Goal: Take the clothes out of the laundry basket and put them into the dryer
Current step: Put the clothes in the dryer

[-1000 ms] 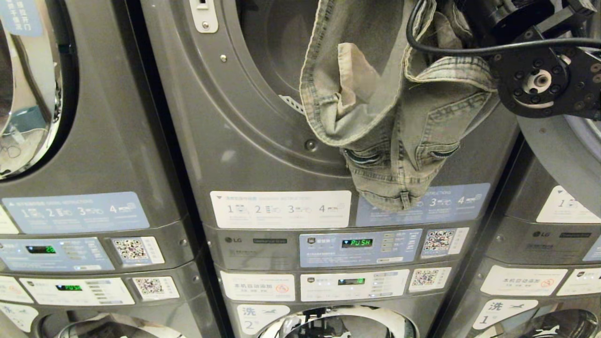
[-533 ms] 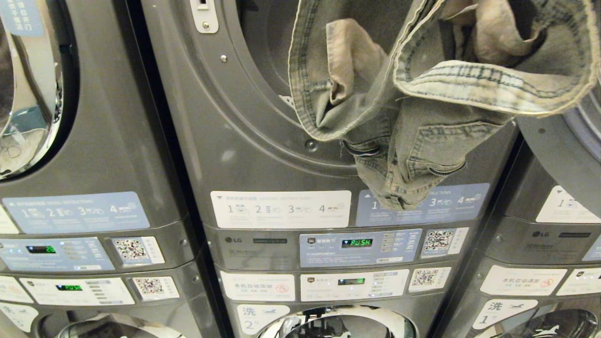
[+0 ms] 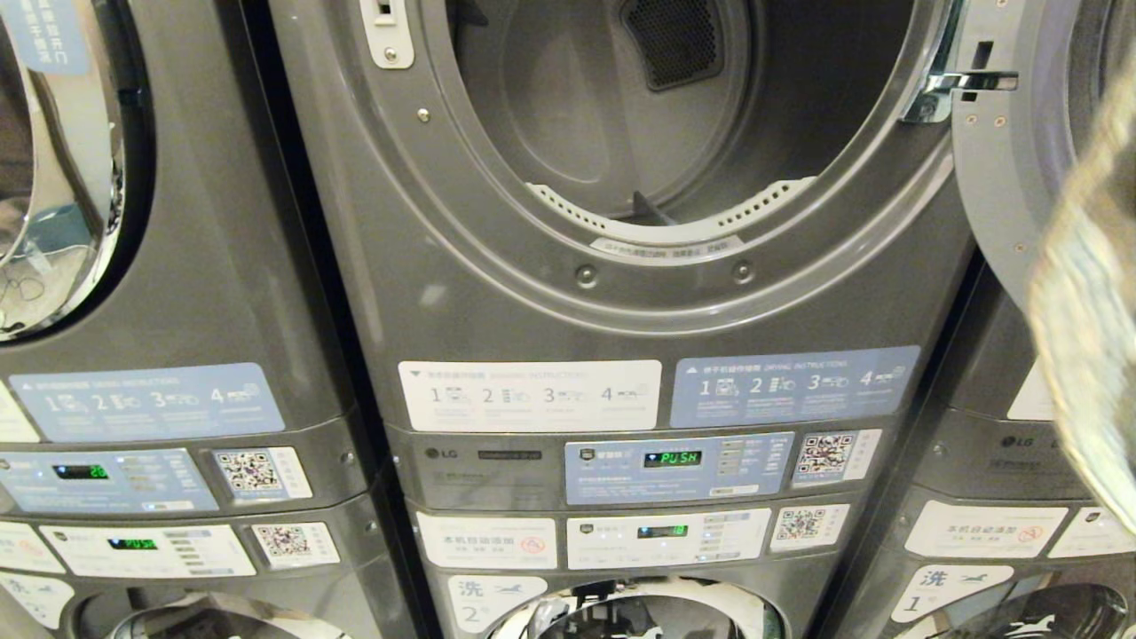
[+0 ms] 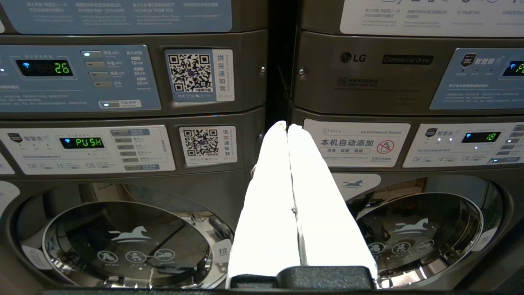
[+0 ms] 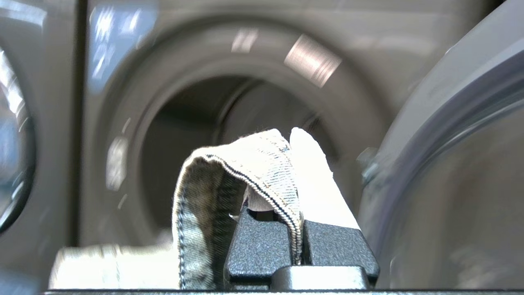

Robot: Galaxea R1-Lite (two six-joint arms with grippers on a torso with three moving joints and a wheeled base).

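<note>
The dryer fills the head view, its door swung open to the right and the drum bare inside. The clothes, a faded denim garment, show only as a blur at the right edge, in front of the open door. In the right wrist view my right gripper is shut on a stitched denim edge that drapes over one finger, facing the drum opening from a little way off. My left gripper is shut and empty, parked low before the washers. The laundry basket is out of view.
A like dryer stands at the left with a number on its display. Washers with chrome round doors sit below. The open door stands out on the right side of the drum opening.
The denim that hung across the dryer opening has swung off to the right edge, uncovering the drum. The right arm has left the head view.
</note>
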